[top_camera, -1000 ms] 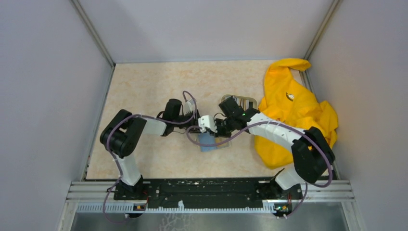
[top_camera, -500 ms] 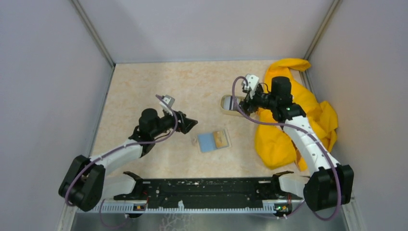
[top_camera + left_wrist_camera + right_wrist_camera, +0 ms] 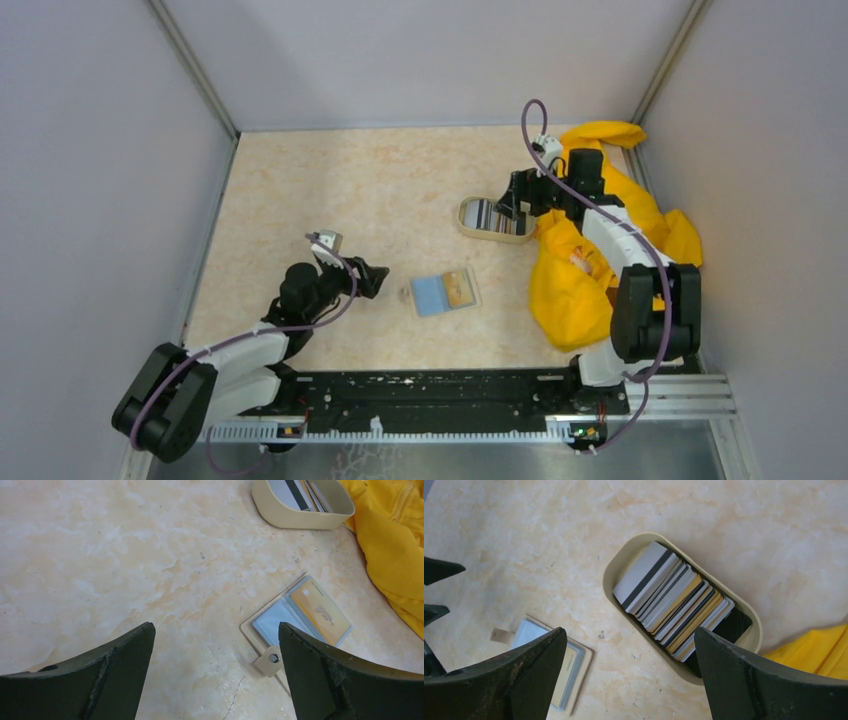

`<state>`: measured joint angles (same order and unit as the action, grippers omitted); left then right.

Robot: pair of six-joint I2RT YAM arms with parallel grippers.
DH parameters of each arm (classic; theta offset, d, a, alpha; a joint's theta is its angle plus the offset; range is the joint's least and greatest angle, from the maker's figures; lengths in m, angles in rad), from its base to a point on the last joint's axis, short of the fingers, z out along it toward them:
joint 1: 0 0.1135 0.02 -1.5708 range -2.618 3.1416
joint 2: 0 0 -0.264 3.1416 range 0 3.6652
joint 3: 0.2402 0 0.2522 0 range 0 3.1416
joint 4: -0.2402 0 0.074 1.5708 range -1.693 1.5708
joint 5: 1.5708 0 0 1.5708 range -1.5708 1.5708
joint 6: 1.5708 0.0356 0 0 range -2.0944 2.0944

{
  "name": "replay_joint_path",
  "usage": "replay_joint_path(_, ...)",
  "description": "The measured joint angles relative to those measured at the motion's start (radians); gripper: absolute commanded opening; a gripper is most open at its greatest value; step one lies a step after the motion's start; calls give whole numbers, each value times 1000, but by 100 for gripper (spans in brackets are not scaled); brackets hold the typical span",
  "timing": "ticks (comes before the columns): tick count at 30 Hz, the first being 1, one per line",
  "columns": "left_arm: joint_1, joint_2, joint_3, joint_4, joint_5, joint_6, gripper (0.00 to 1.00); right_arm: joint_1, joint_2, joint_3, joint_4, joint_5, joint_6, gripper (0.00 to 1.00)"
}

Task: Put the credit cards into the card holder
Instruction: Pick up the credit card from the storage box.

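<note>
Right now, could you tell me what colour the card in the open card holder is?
The card is golden yellow, clearest in the left wrist view.

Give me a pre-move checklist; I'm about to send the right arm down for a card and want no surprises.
1. The right gripper is open and empty: ok.
2. It is aimed at the credit cards in the dish: ok.
3. The left gripper is open, clear of the card holder: ok.
4. The holder lies open and flat, with its blue pocket free beside the yellow card: ok.
5. The yellow cloth is clear of the dish: ok.
</note>
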<state>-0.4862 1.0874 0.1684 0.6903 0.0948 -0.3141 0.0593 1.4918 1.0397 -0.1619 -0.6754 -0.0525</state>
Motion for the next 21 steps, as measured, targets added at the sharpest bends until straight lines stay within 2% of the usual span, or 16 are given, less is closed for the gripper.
replay_joint_path(7,0,-56,-67,97,-2,1,99,-12,77,3,-2,90,154,91)
replay_joint_path(14,-2,-56,-69,121,-5,1,99,-12,208,56,-27,159,266,87)
replay_joint_path(21,-7,-56,-70,125,-12,1,99,-12,271,84,-61,209,340,83)
